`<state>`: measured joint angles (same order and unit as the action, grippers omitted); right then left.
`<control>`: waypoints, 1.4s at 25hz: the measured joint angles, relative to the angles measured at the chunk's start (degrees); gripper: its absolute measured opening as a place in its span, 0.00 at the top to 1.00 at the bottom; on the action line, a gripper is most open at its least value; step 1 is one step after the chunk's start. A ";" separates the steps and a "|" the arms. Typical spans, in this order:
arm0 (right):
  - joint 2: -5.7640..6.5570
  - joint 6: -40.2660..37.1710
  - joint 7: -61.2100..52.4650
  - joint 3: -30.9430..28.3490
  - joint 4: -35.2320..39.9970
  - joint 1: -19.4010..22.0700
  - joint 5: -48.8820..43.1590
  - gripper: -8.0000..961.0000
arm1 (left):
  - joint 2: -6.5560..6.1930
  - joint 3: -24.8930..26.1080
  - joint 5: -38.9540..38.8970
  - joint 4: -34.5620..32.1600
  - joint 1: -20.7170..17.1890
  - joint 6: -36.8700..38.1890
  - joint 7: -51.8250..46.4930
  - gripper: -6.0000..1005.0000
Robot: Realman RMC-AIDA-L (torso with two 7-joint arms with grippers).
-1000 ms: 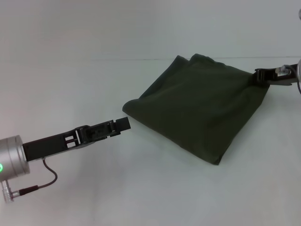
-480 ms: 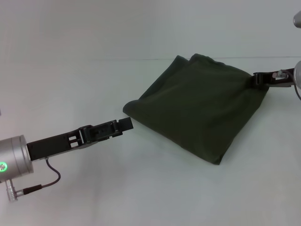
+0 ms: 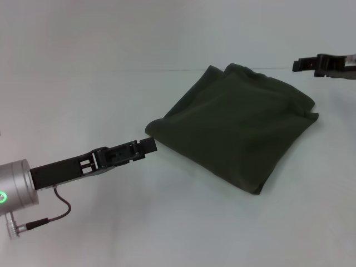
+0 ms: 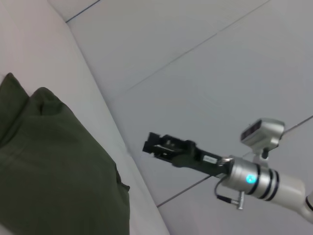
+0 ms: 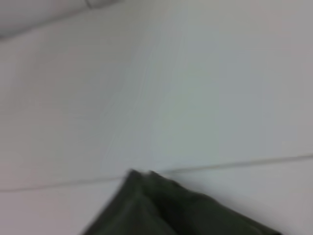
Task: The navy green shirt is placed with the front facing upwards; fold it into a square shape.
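One folded shirt (image 3: 236,125) on table (image 3: 83,100) | left gripper (image 3: 146,147) beside it | right gripper (image 3: 297,64) raised | jaws unreadable

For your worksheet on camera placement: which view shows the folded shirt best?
The head view: the whole folded navy green shirt shows as a squarish bundle on the table, with the left hand at its corner. The left wrist view shows only part of it; the right wrist view catches just an edge.

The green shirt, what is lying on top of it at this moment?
Nothing lies on the navy green shirt. Its folded top is bare cloth. The left gripper is beside its left corner; the right gripper hangs off its far right side. Layers inside the fold are hidden.
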<state>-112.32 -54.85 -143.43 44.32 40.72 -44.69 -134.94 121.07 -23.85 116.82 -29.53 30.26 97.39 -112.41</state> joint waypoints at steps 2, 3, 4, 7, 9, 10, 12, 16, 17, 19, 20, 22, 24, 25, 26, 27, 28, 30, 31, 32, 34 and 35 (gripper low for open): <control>1.27 -6.21 0.03 -0.32 1.66 0.54 2.60 0.30 | -0.04 0.02 -0.01 -0.02 -0.01 0.26 -0.10 0.04; 1.86 -8.85 0.00 -0.33 1.96 0.60 3.26 0.22 | -0.05 0.04 0.01 -0.06 -0.01 0.33 -0.19 0.04; 2.50 -12.15 -0.11 -0.33 2.08 0.60 3.82 0.20 | -0.07 0.06 0.06 -0.11 -0.02 0.39 -0.31 0.04; 3.17 -17.57 -0.24 0.09 1.34 0.20 3.81 0.16 | -0.14 -0.07 0.32 -0.14 -0.01 0.43 -0.48 0.04; 2.93 -19.68 -0.01 0.60 -0.22 -0.23 3.69 0.13 | -0.15 -0.18 0.44 -0.08 0.05 0.44 -0.51 0.04; 2.77 -20.01 0.13 1.00 -1.23 -0.56 3.66 0.12 | -0.15 -0.23 0.49 -0.05 0.07 0.45 -0.52 0.04; 2.50 -20.42 0.18 2.34 -3.51 -1.46 3.62 0.09 | -0.15 -0.32 0.55 -0.03 0.12 0.44 -0.52 0.04; 1.86 -20.87 -0.88 6.51 -5.86 -3.39 3.39 0.05 | -0.14 -0.38 0.58 0.00 0.14 0.44 -0.53 0.04; 1.72 -21.40 -1.59 7.65 -5.93 -3.80 3.31 0.05 | -0.14 -0.39 0.59 0.00 0.15 0.44 -0.53 0.04; 1.71 -22.85 -2.81 9.19 -5.93 -4.35 3.26 0.05 | -0.14 -0.49 0.67 0.00 0.15 0.43 -0.53 0.05; 1.78 -23.72 -3.37 9.81 -5.92 -4.55 3.24 0.05 | -0.14 -0.54 0.76 0.00 0.15 0.41 -0.53 0.05; 1.94 -25.11 -3.82 10.08 -5.91 -4.77 3.23 0.05 | -0.14 -0.64 1.10 -0.05 0.12 0.22 -0.53 0.05; 1.96 -25.60 -4.18 10.23 -6.14 -4.81 3.23 0.05 | -0.15 -0.67 1.46 -0.08 0.14 0.06 -0.53 0.05; 1.95 -25.79 -4.32 10.30 -6.38 -4.82 3.23 0.05 | -0.17 -0.67 1.58 -0.07 0.15 0.03 -0.53 0.05; 1.87 -25.89 -4.35 10.35 -6.73 -4.82 3.23 0.05 | -0.17 -0.69 1.66 -0.05 0.18 0.01 -0.53 0.05; 1.75 -25.92 -4.32 10.45 -7.12 -4.83 3.23 0.05 | -0.16 -0.72 1.71 -0.03 0.19 -0.01 -0.53 0.05; 1.62 -25.99 -4.23 10.63 -7.51 -4.83 3.23 0.05 | -0.14 -0.77 1.72 -0.02 0.19 -0.02 -0.53 0.05; 1.39 -25.90 -4.06 11.47 -8.32 -4.84 3.23 0.05 | -0.08 -0.84 1.74 -0.01 0.19 -0.05 -0.53 0.05; 1.28 -25.69 -4.05 12.06 -8.62 -4.84 3.24 0.05 | -0.06 -0.86 1.75 0.00 0.19 -0.06 -0.53 0.05; 1.10 -25.29 -4.06 12.88 -8.87 -4.84 3.23 0.05 | -0.04 -0.89 1.75 0.00 0.19 -0.07 -0.53 0.05; 0.82 -24.47 -4.13 14.00 -8.99 -4.74 3.24 0.05 | -0.03 -0.95 1.75 0.00 0.19 -0.11 -0.53 0.05; 0.65 -23.95 -4.18 14.48 -9.00 -4.63 3.25 0.05 | -0.01 -1.01 1.75 0.00 0.18 -0.17 -0.53 0.05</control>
<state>-111.67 -78.80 -147.62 58.80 31.72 -49.32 -131.69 121.07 -24.86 118.57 -29.53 30.45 97.22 -112.94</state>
